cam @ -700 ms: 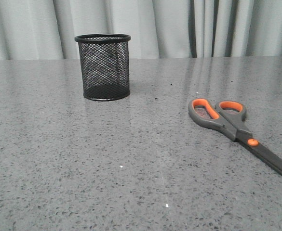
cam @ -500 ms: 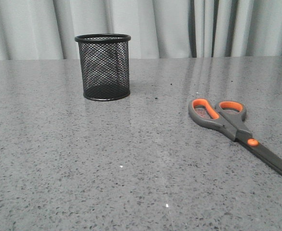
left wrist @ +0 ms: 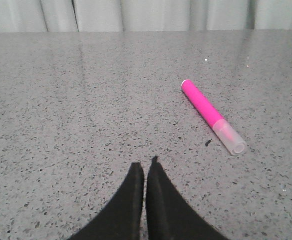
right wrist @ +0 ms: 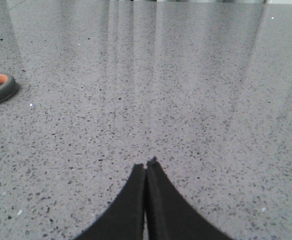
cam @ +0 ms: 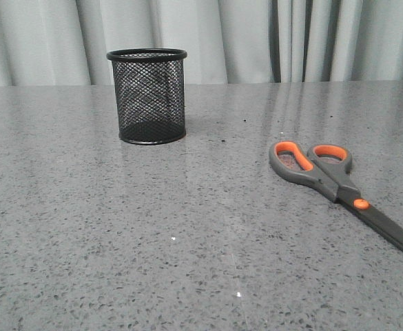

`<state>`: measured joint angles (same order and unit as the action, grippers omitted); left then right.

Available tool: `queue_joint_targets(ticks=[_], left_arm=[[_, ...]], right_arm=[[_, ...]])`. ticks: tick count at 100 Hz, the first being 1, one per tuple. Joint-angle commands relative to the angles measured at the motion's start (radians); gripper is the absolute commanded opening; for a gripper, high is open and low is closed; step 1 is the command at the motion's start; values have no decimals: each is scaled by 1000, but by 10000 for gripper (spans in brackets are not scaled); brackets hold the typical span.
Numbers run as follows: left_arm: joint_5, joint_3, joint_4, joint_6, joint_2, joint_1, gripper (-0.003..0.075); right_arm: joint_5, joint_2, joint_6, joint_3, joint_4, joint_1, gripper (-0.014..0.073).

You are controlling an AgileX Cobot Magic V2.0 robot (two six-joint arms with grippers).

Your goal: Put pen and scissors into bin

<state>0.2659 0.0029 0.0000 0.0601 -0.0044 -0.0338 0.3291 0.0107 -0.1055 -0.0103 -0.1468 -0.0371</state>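
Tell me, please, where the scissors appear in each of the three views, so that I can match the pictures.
Front view: the scissors lie flat at the right, blades running off toward the lower right edge.
Left wrist view: not in it.
Right wrist view: only one orange-lined handle loop shows, at the left edge.
Shared landmark: the speckled grey table.
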Motion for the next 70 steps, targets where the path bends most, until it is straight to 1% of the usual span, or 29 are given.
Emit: queue_joint_targets(ticks=[1, 13, 16, 23, 30, 36, 37, 39, 47, 51, 54, 70], left_arm=[[-73, 42, 0, -10, -30, -2, -19], [-79, 42, 0, -10, -30, -2, -19], [-87, 42, -28, -13, -30, -2, -19], [-131, 42, -150, -13, -30, 0, -19], [-187, 42, -315, -14, -30, 0, -19], [-250, 42, -540, -14, -30, 0, -19], [-257, 42, -567, -14, -30, 0, -19], [-284, 42, -669, -14, -30, 0, -19], [-318, 42, -892, -14, -30, 0, -19], [-316, 42, -966, -14, -30, 0, -19], [-316, 42, -993, -14, -30, 0, -19], [-294, 40, -1026, -14, -30, 0, -19]], right_arm=[[-43, 20, 4, -14, -3, 7, -48], [-83, 20, 4, -14, -36, 7, -48], [-108, 20, 4, -14, -36, 7, -48], [-200, 20, 4, -14, -10, 7, -48], [-329, 20, -7, -14, 113, 7, -48], [-442, 20, -7, -14, 260, 7, -48], [-442, 20, -7, -14, 260, 7, -48], [-476, 20, -7, -14, 306, 7, -48], [-501, 20, -7, -14, 393, 7, -48], [-501, 20, -8, -14, 439, 7, -48], [-509, 20, -11, -14, 469, 7, -48], [-589, 20, -11, -12, 653, 7, -48]])
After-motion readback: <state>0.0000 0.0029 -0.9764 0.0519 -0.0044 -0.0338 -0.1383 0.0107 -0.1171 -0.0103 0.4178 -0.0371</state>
